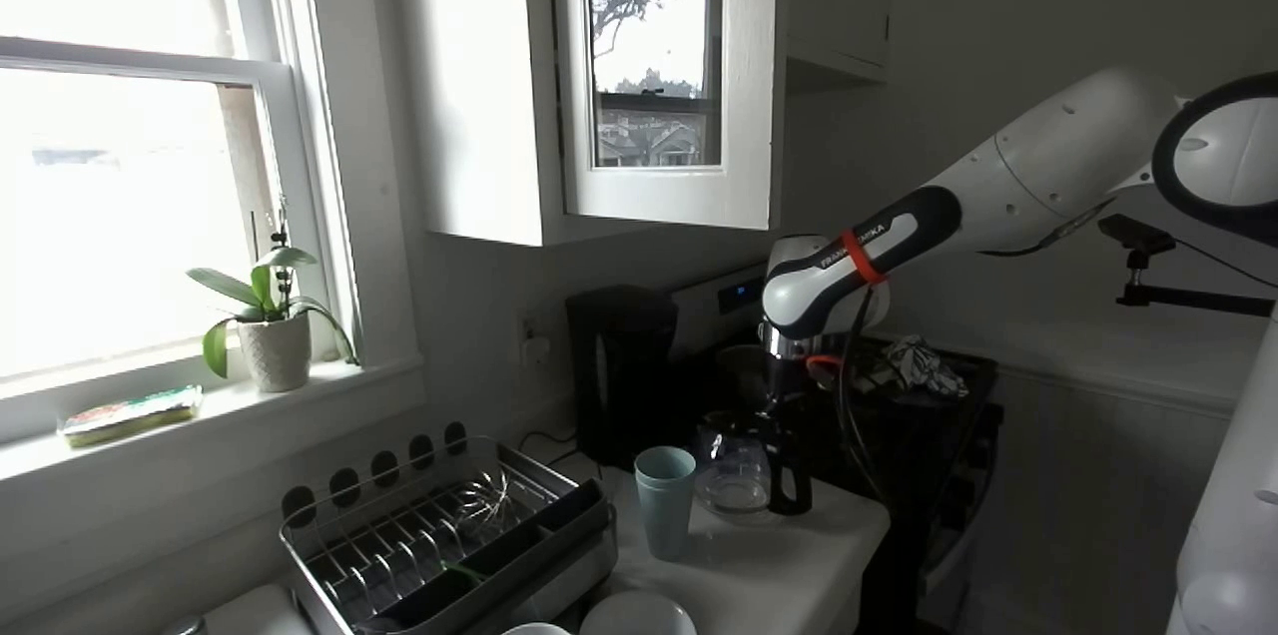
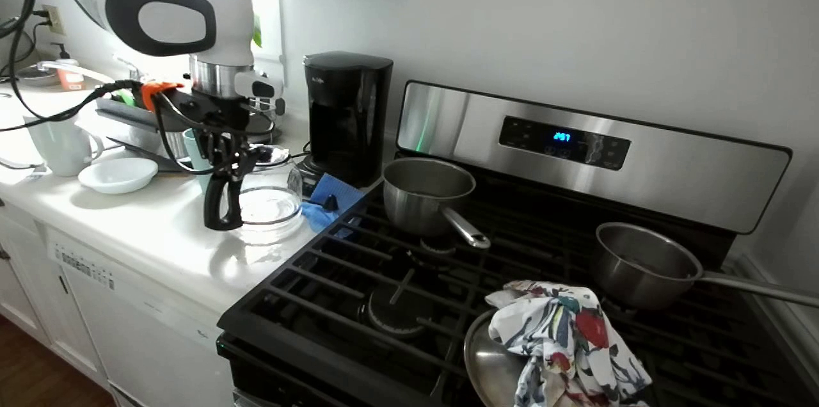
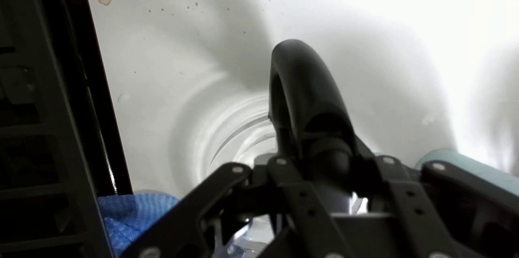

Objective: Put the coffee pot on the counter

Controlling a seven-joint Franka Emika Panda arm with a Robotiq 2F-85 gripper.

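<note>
In an exterior view, the rounded clear-glass coffee pot (image 1: 737, 475) is showing upright at the flat white counter (image 1: 769, 575), its black loop handle (image 1: 791, 505) pointing toward the counter's front edge, which is probably suiting the white robot arm (image 1: 879, 226) extending from that side. The tapering pale blue cup (image 1: 666, 505) is standing just beside the pot, so a swing that way would be risking a knock. The tall black coffee machine (image 1: 619, 365) is standing behind.

In an exterior view, the pot's base (image 2: 272, 218) is appearing at or barely above the counter; whether glass and surface are touching is not showing clearly. A bright blue mesh-textured cloth (image 2: 342, 189) is lying between the pot and the black gas stove (image 2: 307, 346); drifting there would likely be giving the base uneven footing.

In the wrist view, the black jointed gripper (image 3: 328, 160) is grasping the handle's upper end from both sides, probably because the narrow handle is offering a surer hold than smooth glass. The task is looking nearly finished: settling the base, then letting go once the counter is bearing the weight.
</note>
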